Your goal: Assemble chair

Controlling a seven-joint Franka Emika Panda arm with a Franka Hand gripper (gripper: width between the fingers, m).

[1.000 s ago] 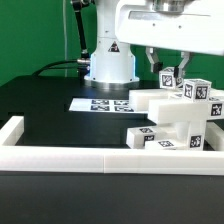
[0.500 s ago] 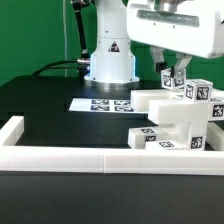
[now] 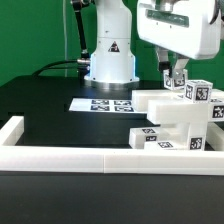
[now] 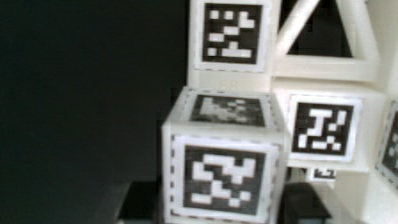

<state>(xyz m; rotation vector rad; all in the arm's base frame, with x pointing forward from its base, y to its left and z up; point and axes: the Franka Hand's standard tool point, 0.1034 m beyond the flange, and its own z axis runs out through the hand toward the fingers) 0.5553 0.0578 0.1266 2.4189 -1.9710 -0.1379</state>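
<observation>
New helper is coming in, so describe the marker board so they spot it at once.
Start at the robot's white base at the back of the black table. Directly in front lies the marker board, beside the chair parts. Unlike those blocky pieces, it is a thin flat sheet.

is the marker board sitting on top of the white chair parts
No, the marker board lies flat on the black table in front of the robot base, apart from the stacked chair parts on the exterior view's right.

lighting: even, bright overhead; white parts near the claw glare slightly. wrist view soft, blurred close up; dark worktop matte.
</observation>
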